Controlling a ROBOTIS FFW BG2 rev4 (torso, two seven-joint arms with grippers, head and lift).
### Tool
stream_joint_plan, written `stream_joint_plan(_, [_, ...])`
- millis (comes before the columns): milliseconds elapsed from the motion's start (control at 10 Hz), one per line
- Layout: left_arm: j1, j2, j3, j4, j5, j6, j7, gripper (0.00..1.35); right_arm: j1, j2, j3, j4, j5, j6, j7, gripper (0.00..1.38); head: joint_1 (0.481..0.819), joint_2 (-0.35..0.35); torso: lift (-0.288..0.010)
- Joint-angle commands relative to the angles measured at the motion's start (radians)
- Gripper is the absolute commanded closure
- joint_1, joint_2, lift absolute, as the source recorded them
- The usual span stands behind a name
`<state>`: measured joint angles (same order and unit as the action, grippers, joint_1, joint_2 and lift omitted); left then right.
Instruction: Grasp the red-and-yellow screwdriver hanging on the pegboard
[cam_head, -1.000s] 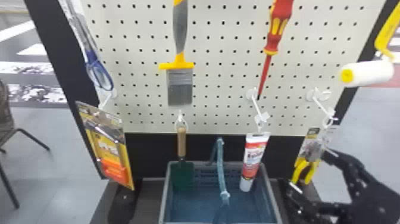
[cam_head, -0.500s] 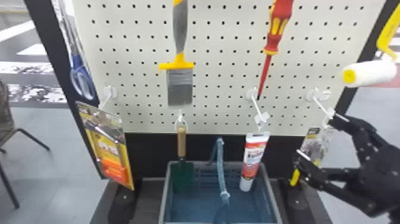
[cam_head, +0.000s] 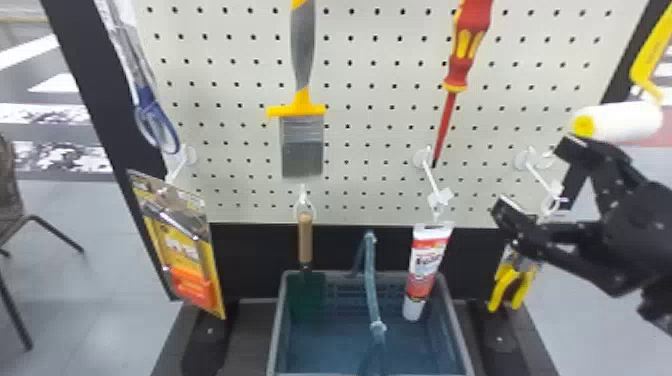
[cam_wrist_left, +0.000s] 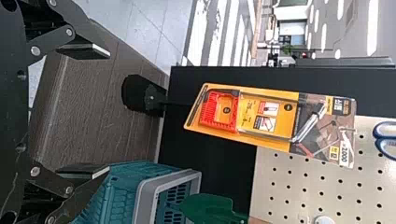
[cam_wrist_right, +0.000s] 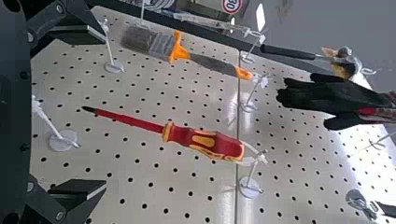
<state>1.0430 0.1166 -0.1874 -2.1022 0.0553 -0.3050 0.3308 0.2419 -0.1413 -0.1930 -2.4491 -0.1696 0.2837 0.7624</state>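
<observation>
The left gripper (cam_wrist_left: 108, 113) is open. In head view, the screwdriver (cam_head: 457, 75) hangs toward one o'clock; at three, the right gripper (cam_head: 533, 174) has jaws apart, empty. Approach step, I judge; next, move toward eleven, then close.

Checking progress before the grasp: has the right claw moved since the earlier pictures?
Yes, upward: in the head view, the right claw had its tips beside the yellow pliers; they're now above them.

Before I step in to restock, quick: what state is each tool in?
Left tool: open, holding nothing.
Right tool: open, holding nothing; the screwdriver hangs ungrasped.
</observation>
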Motion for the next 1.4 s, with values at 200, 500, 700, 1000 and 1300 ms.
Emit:
stream_joint_plan(200, [-0.009, -0.002, -0.001, 0.0, -0.002, 0.007, -0.006, 0.42, -0.121, -0.037, 0.032, 0.079, -0.091, -0.001, 0.003, 0.18, 0.549, 0.0, -0.1])
stream_joint_plan(500, [-0.012, -0.005, -0.001, 0.0, -0.002, 0.012, -0.012, 0.42, -0.205, -0.069, 0.032, 0.15, -0.162, -0.003, 0.014, 0.16, 0.549, 0.0, -0.1])
stream_joint_plan(700, [-0.02, -0.005, -0.001, 0.0, -0.003, 0.02, -0.018, 0.42, -0.259, -0.089, 0.037, 0.185, -0.209, -0.003, 0.017, 0.15, 0.549, 0.0, -0.1])
stream_joint_plan(1000, [-0.027, -0.006, -0.001, 0.0, -0.005, 0.023, -0.022, 0.42, -0.375, -0.121, 0.112, 0.315, -0.297, -0.034, 0.017, 0.13, 0.549, 0.0, -0.1])
stream_joint_plan(1300, [-0.033, -0.006, -0.003, 0.0, -0.006, 0.027, -0.024, 0.42, -0.452, -0.126, 0.182, 0.445, -0.395, -0.066, 0.018, 0.13, 0.549, 0.0, -0.1])
